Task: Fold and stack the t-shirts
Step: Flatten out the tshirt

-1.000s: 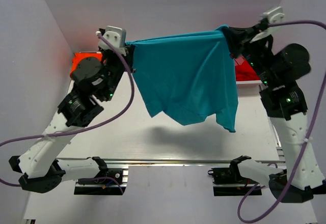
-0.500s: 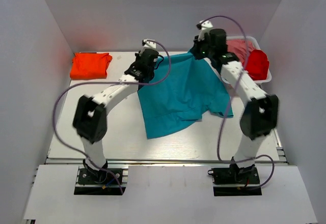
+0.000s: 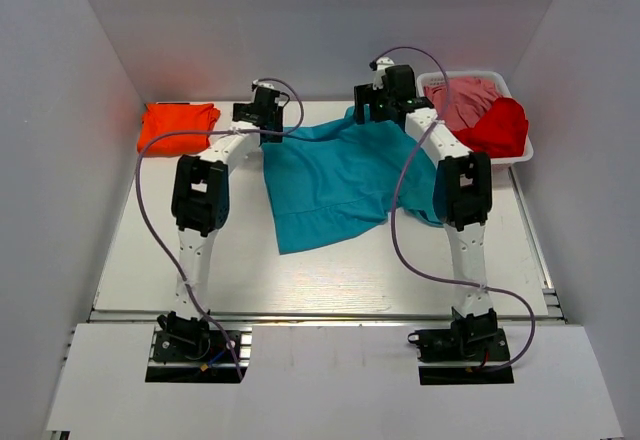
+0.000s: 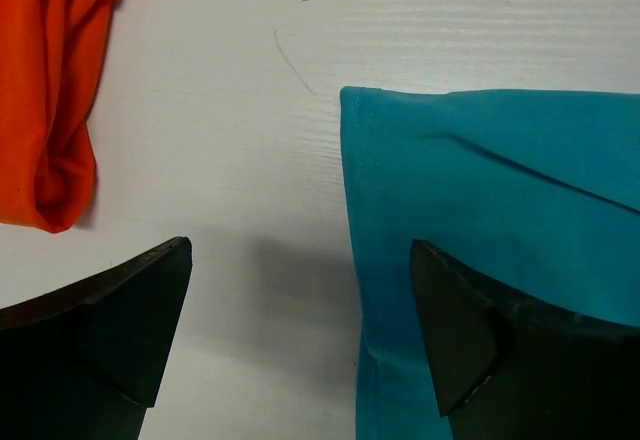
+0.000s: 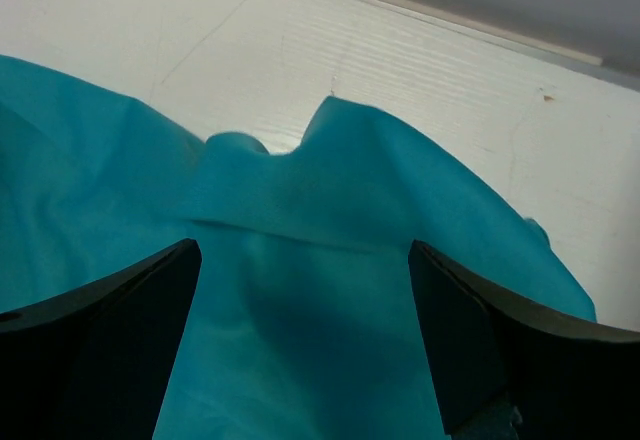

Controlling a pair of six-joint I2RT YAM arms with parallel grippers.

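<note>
A teal t-shirt (image 3: 340, 180) lies spread and wrinkled on the white table (image 3: 180, 250), its top edge at the back. My left gripper (image 3: 263, 110) hovers open at the shirt's back left corner. In the left wrist view that gripper (image 4: 300, 310) straddles the teal hem (image 4: 480, 180) with nothing gripped, and the orange t-shirt (image 4: 50, 90) shows at the left. My right gripper (image 3: 383, 98) stands open over the back right corner. In its wrist view the right gripper (image 5: 300, 330) sits above bunched teal cloth (image 5: 330, 210). The orange t-shirt (image 3: 178, 126) lies folded at the back left.
A white tray (image 3: 466, 74) at the back right holds a pink shirt (image 3: 462, 100) and a red shirt (image 3: 502, 125). White walls close in the table on the left, back and right. Purple cables loop off both arms.
Both grippers have opened and let go of the teal t-shirt, which hung between them a second ago. It now lies on the table, with both arms stretched low toward the back.
</note>
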